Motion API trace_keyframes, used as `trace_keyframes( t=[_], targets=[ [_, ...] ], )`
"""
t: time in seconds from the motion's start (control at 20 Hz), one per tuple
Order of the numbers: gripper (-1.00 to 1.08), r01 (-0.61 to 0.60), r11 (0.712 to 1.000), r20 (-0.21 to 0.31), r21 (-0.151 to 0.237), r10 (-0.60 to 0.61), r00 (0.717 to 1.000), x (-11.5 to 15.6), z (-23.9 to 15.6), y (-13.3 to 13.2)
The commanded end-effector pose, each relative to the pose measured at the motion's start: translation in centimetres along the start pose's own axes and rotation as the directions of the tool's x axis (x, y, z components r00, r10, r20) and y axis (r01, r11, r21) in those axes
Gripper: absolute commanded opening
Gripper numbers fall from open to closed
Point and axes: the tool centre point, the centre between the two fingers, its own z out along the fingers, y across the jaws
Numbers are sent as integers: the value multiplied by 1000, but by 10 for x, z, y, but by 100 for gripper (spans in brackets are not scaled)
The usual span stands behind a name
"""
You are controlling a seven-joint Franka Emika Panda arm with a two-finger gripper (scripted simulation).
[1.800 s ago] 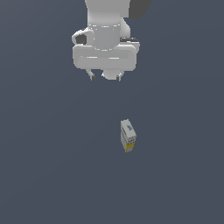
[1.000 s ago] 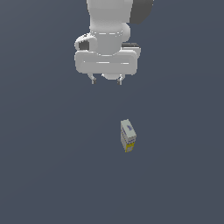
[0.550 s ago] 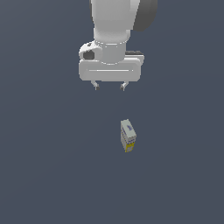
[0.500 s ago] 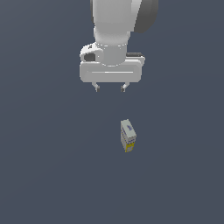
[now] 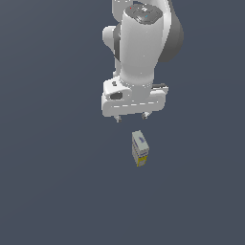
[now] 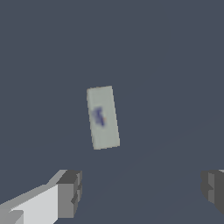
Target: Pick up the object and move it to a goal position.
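Observation:
The object [image 5: 139,148] is a small grey-white box with a blue mark on its top face and a yellow lower end, lying on the dark floor. In the wrist view the object [image 6: 103,117] shows its pale top face with the blue mark. My white gripper [image 5: 131,118] hangs just above and behind the box in the exterior view, apart from it. Its two fingers [image 6: 70,194] stand wide apart with nothing between them; the gripper [image 6: 142,190] is open and the box lies ahead of the fingertips.
Only the plain dark grey floor [image 5: 57,191] surrounds the box. The arm's white body [image 5: 141,48] rises behind the gripper.
The gripper has come forward and down toward the box and turned its hand. The box has not moved.

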Motion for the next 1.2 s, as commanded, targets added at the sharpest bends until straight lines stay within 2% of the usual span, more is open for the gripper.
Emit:
trace_keyframes(
  t=[0.0, 0.5, 1.15],
  targets=[
    [100, 41, 999, 7, 5, -41, 999, 12, 17, -10],
    [100, 135, 991, 21, 24, -135, 991, 37, 61, -34],
    [100, 145, 989, 23, 27, -145, 989, 38, 84, -37]
  ],
)
